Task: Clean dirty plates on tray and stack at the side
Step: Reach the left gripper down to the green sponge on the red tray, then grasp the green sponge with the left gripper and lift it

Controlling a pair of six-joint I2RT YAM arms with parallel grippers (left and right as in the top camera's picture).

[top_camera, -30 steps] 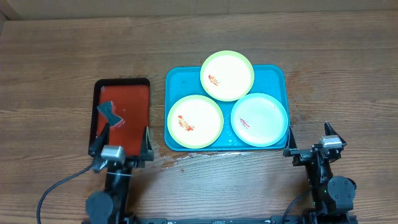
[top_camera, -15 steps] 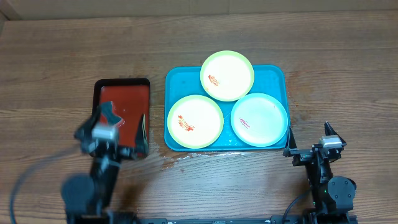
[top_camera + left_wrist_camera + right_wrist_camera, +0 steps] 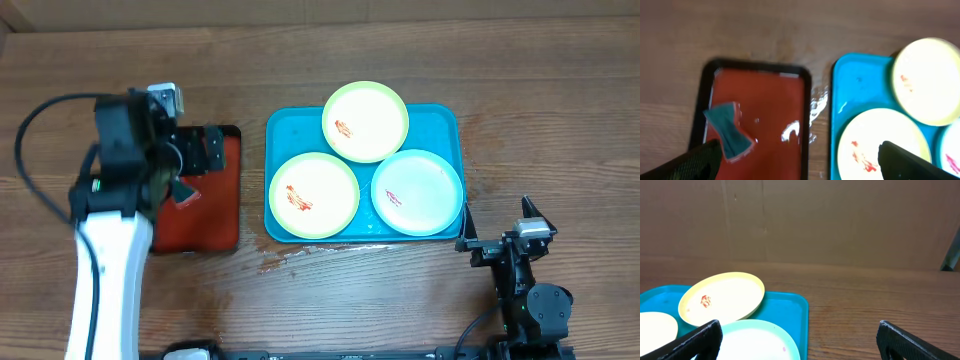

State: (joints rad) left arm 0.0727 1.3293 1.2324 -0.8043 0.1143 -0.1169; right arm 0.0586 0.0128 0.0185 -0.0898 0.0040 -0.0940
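Three plates lie on the turquoise tray [image 3: 285, 125]: a yellow-green one at the back [image 3: 365, 121], a yellow-green one at the front left [image 3: 314, 195] and a pale blue-white one at the front right [image 3: 417, 192]. All have red-orange smears. My left gripper [image 3: 205, 150] is open and empty, raised above the red tray's far end. Its wrist view shows the turquoise tray [image 3: 850, 85], the front left plate [image 3: 880, 145] and the back plate [image 3: 927, 80]. My right gripper [image 3: 497, 222] is open and empty, low at the turquoise tray's front right corner, facing the pale plate [image 3: 755, 340] and back plate [image 3: 722, 297].
A black-rimmed red tray [image 3: 195, 215] lies left of the turquoise tray, with a small teal cloth [image 3: 180, 188] on it, also in the left wrist view [image 3: 727, 131]. Wet patches shine on the wood between the trays [image 3: 817, 102]. A cardboard wall [image 3: 800, 220] stands behind the table.
My left arm has swung away to hover over the red tray's far end. The right arm and plates have not moved.
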